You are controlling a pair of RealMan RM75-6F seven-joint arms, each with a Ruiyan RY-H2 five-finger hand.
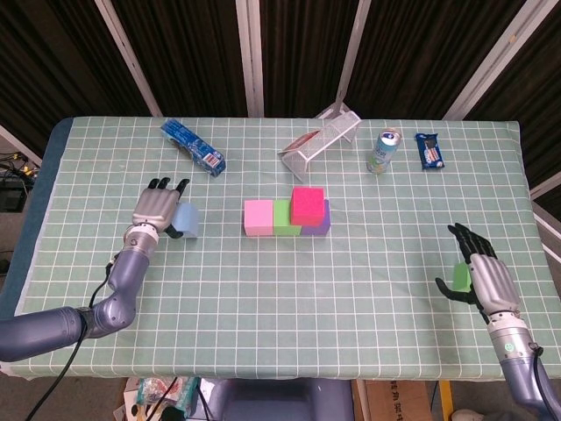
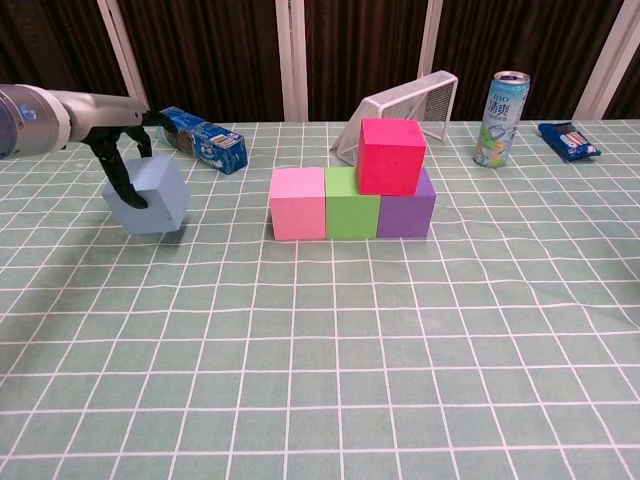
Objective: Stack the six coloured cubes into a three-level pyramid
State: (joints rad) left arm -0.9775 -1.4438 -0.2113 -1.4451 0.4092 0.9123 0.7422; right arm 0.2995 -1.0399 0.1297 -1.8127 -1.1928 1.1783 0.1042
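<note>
Here the left hand (image 2: 118, 150) held the blue cube (image 2: 150, 195) above the worktop (image 2: 330, 350), left of the pink cube (image 2: 297, 203); right hand (image 1: 485, 274) gripped a green cube (image 1: 459, 276). Risk: a tilted placement could topple the red cube (image 2: 391, 155).

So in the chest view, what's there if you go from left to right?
left hand holding the light blue cube → pink cube → green cube → red cube → drink can → blue snack packet
</note>
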